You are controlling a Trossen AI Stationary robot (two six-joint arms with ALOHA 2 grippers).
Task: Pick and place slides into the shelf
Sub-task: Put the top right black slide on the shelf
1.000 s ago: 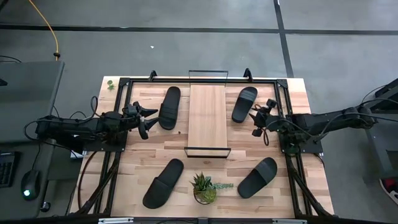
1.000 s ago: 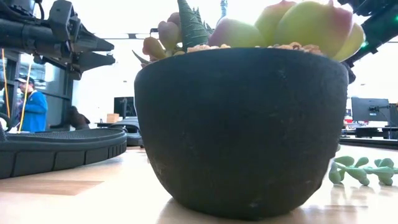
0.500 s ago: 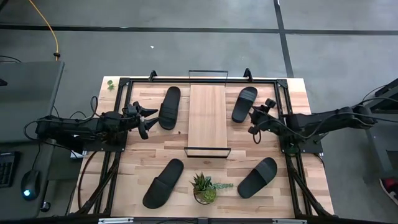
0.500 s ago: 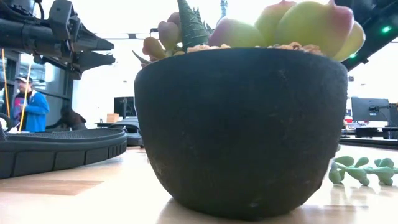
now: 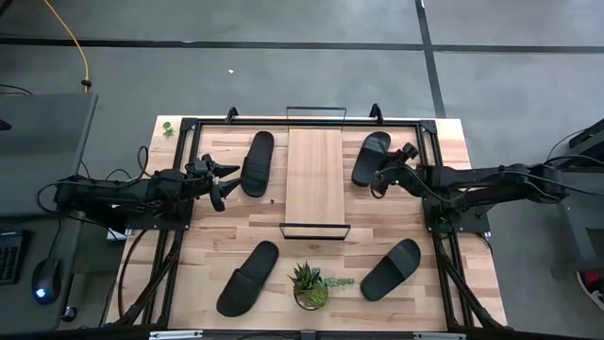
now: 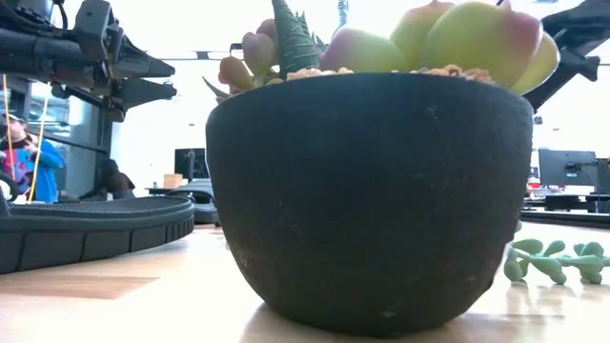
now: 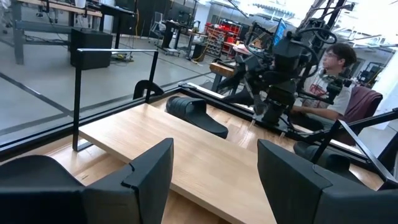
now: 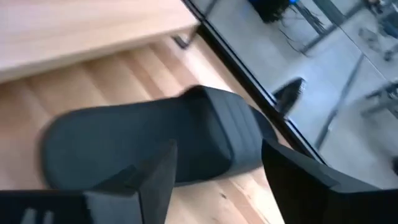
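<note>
Four slides lie on my table and none is on the shelf (image 5: 314, 181), whose board is bare. My right gripper (image 5: 382, 176) has its fingers (image 8: 305, 183) spread apart, empty, poised at the edge of the far right slide (image 5: 370, 157), which sits just ahead of it beside the shelf's right side. Through that wrist camera I see the same slide (image 8: 155, 146) directly beyond the fingertips, strap end angled away, and I cannot tell whether a finger touches it.

My left gripper (image 5: 219, 181) waits with its fingers (image 7: 146, 177) also apart and holding nothing, just beside the far left slide (image 5: 257, 162), which lies between it and the shelf's left edge. Looking past those fingers I see the shelf board (image 7: 186, 155) straight ahead, and beyond it the far right slide (image 7: 196, 115) with the right arm over it.

Well behind both grippers, toward the near edge of the table (image 5: 453, 142), lie the near left slide (image 5: 248, 278) and the near right slide (image 5: 391, 269), with a potted succulent (image 5: 310, 285) between them. From table level the pot (image 6: 370, 195) fills most of my view.
</note>
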